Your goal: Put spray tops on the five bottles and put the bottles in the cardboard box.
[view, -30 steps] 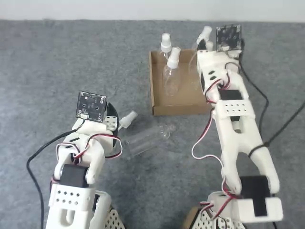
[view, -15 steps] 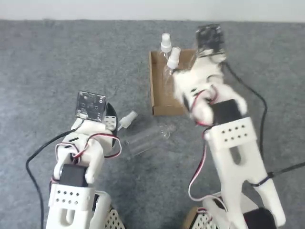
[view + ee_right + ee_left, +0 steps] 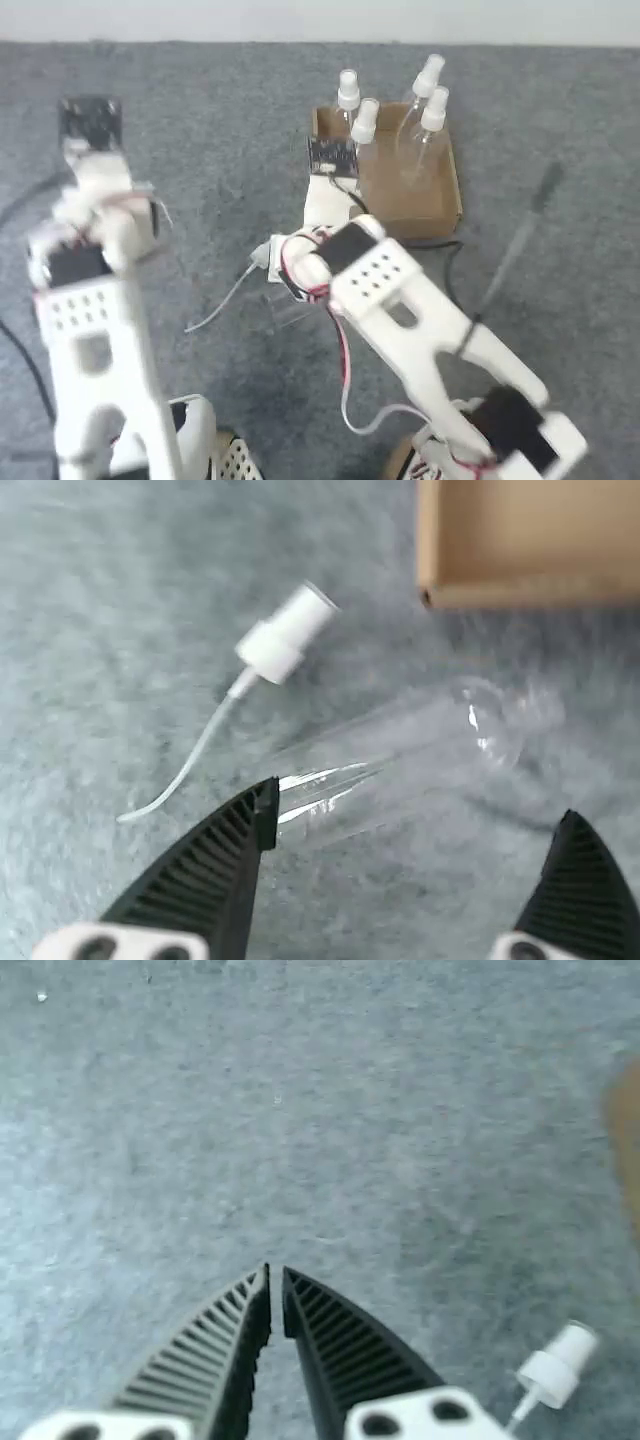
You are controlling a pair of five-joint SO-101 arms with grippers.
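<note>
Fingers (image 3: pixel 215 880) spread wide, your right gripper (image 3: pixel 418 805) hangs over the uncapped bottle (image 3: pixel 400 765) lying on the carpet (image 3: pixel 100 580), a loose spray top (image 3: pixel 285 635) just beside it, near the cardboard box (image 3: pixel 520 592). Your left gripper (image 3: pixel 276 1272) hovers over carpet, fingers pressed almost together. From above, four capped bottles (image 3: pixel 362 140) stand in the box.
</note>
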